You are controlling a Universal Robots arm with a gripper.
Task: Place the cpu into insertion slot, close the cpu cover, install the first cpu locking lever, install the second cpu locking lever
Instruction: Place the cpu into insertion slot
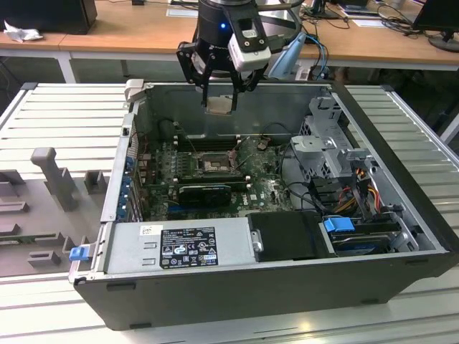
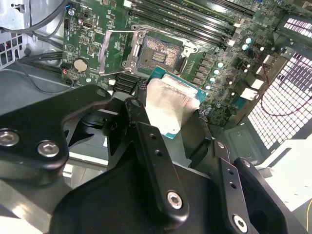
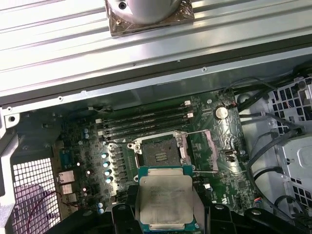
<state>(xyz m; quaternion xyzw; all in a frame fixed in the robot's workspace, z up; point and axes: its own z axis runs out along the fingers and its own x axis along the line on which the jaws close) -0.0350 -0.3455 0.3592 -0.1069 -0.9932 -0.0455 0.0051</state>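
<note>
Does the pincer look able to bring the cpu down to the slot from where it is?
Probably yes. The pincer holds the cpu above the open case. The slot lies bare with its cover swung aside, and nothing stands over it.

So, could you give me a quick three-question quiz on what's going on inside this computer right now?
1. True or false: the cpu already sits in the insertion slot.
2. The cpu cover is: A) shut over the slot, B) swung open, C) removed entirely.
3. Fill in: the cpu is held by the robot's ____.
Key: 1 false, it hangs above the motherboard; 2 B; 3 jaws.
</note>
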